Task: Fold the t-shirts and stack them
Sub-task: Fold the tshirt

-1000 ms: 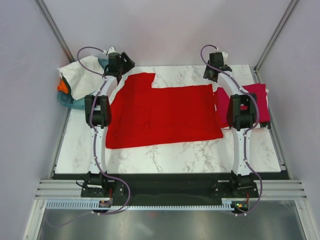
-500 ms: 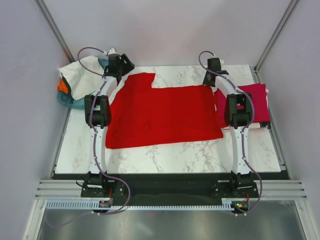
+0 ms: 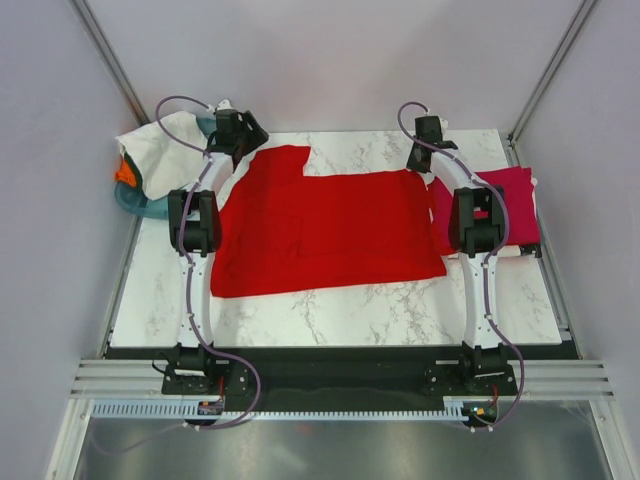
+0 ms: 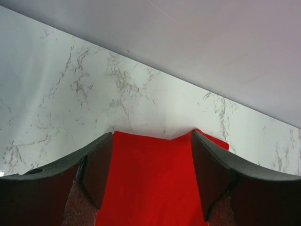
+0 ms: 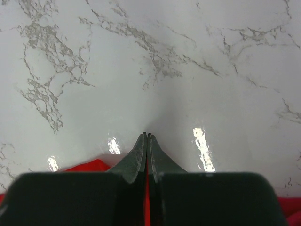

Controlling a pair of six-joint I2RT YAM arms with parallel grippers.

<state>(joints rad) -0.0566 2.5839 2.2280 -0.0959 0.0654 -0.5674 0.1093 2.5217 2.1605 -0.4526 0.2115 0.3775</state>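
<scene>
Both fingers of the right gripper (image 5: 147,136) press together on a sliver of the red t-shirt (image 3: 330,230), spread across the table (image 3: 340,305); its 1 o'clock corner hides beneath them. Left gripper (image 4: 150,143) jaws stand apart astride its 11 o'clock corner. At 3 o'clock the right arm (image 3: 478,220) half-covers the crimson t-shirt (image 3: 520,195); at 10 o'clock the white t-shirt (image 3: 160,150) drapes a basket (image 3: 130,200).

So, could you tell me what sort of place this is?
Probably a robotics lab cell: left arm and right arm bolted to a marble-pattern table, plain grey panels closing it in, a red t-shirt spread out flat.
</scene>
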